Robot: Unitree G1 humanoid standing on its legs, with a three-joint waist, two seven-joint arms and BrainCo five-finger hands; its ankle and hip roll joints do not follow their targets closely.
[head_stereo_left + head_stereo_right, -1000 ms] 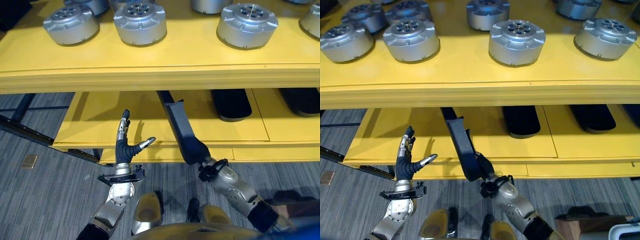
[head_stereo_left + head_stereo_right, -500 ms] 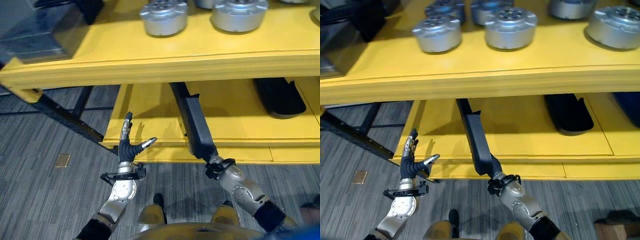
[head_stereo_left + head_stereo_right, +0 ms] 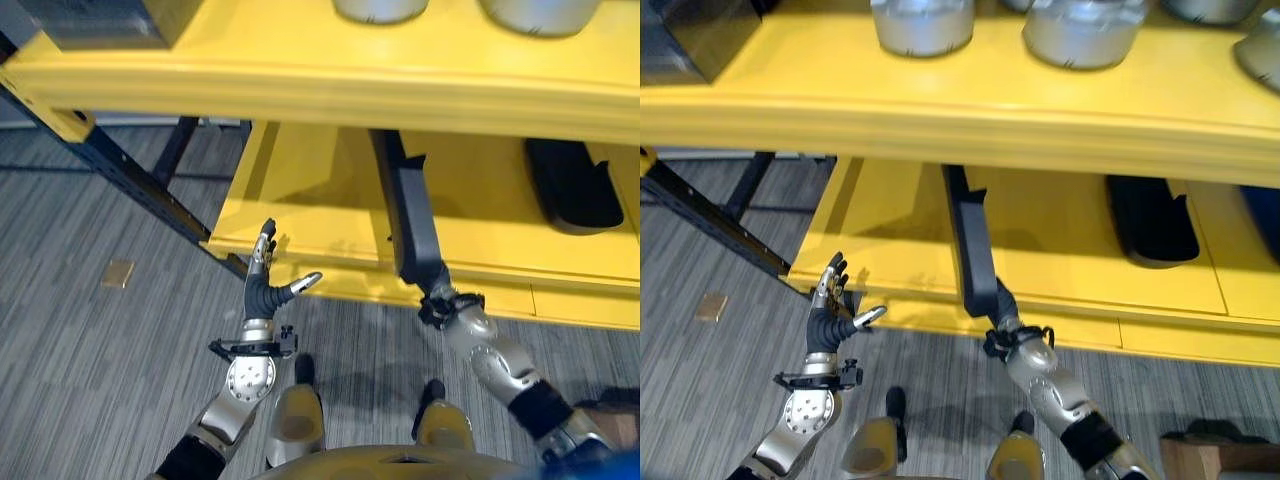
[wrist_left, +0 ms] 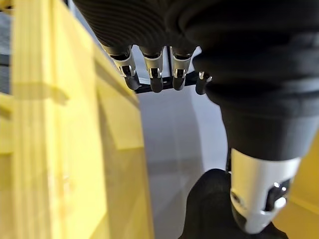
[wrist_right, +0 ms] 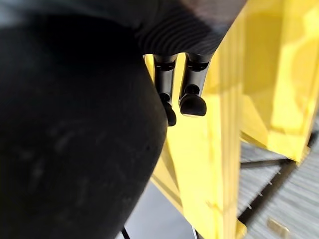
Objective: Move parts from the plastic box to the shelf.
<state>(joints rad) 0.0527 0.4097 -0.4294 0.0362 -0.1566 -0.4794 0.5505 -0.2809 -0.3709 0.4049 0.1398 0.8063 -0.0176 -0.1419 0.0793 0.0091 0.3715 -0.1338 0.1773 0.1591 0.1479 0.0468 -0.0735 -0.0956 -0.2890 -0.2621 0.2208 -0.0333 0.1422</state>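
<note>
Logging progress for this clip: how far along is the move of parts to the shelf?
Done: round silver metal parts stand on the yellow shelf's top tier, and a long black part lies on the lower tier. In hand: the right hand holds a long dark part, reaching over the lower tier. The left hand is open and empty. Left: setting it down; the plastic box is out of sight.

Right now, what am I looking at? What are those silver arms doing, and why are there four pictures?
It's a walking robot at a yellow shelf. Two pictures come from cameras in its head, looking down. The other two come from cameras on its wrists, very close up. Its left hand is open and holds nothing. Its right hand grips a long black part that reaches onto the lower shelf board. Another black part lies there too. Round silver parts sit on the top board.
</note>
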